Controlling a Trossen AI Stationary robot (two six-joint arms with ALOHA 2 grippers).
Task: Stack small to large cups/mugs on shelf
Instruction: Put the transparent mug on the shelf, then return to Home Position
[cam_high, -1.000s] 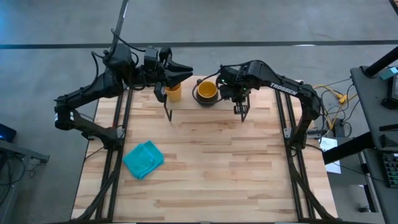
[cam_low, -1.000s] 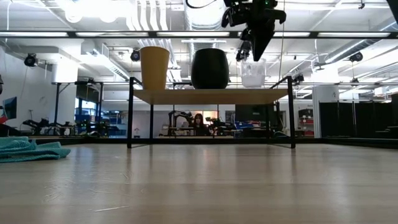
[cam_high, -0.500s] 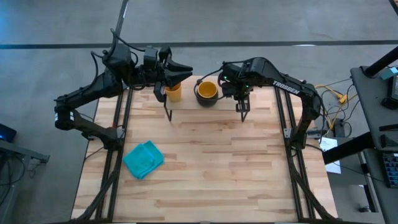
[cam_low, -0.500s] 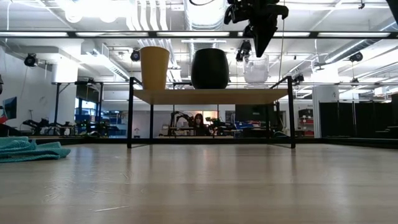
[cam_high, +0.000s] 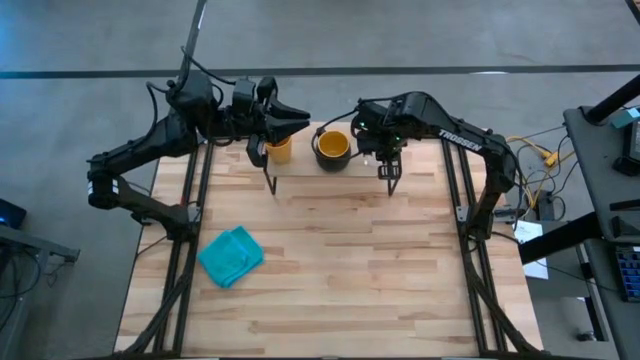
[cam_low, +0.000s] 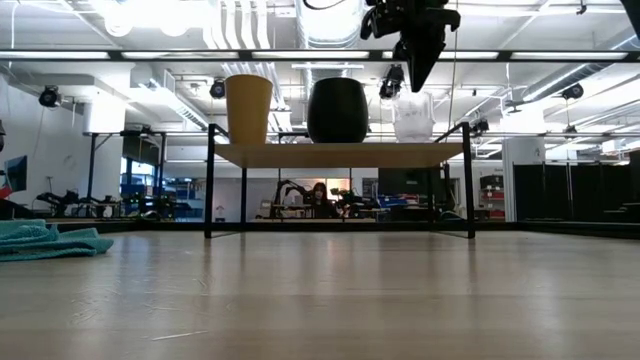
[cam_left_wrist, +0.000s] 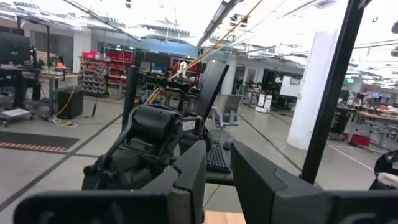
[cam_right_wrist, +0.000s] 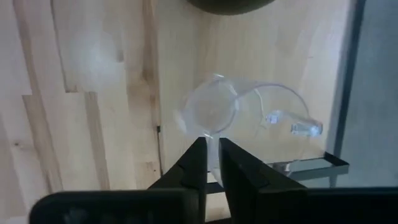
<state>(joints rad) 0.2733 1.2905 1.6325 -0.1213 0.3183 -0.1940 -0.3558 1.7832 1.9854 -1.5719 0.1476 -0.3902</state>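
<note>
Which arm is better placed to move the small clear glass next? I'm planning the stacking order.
Right. The right gripper holds the small clear glass on the low wooden shelf; the left gripper hovers over the handleless yellow-orange cup.

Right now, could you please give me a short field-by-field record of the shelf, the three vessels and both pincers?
shelf: stands at the table's far edge, holds all three vessels
yellow-orange cup: upright, at one end
dark mug: upright, in the middle
clear glass: upright, at the other end
right pincer: above the glass, fingers nearly together, holding it by its wall
left pincer: raised over the cup end
cloth: on the table
</note>
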